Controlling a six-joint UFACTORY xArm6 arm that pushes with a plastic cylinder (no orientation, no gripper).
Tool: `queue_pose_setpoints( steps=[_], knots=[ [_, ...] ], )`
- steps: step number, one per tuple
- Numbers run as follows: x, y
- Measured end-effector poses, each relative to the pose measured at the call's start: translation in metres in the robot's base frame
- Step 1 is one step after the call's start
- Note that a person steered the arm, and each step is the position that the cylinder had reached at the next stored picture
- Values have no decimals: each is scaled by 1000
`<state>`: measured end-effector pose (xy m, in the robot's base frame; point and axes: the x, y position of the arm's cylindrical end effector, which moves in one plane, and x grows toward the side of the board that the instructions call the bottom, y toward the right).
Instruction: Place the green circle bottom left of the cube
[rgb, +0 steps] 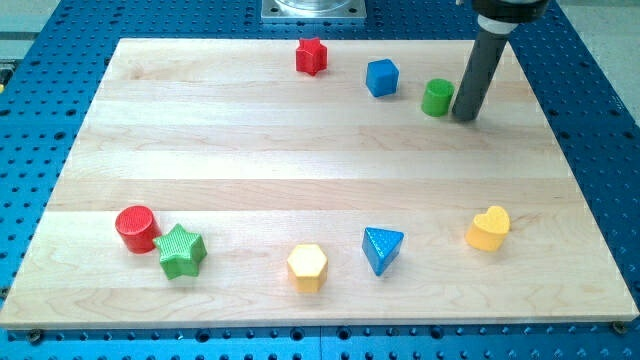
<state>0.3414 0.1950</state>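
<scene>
In the frame's upper right, my tip (464, 116), a bare jawless rod, is set just right of the green circle block (437, 97). A leftward-and-downward push should be steered past the blue cube (382, 77), ending below-left of it.

Green circle (437, 97), blue cube (381, 77), red star (312, 56), pale wooden board (300, 170).

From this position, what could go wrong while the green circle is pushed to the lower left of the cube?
My tip sits just right of the green circle. A straight push toward the view's left would likely drive the circle into the blue cube and shift it. The round circle may also slip off my tip sideways.
</scene>
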Motion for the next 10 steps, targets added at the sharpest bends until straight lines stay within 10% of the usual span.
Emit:
queue_pose_setpoints(
  steps=[2,10],
  knots=[
    [9,-111],
    [-56,-93]
  ],
)
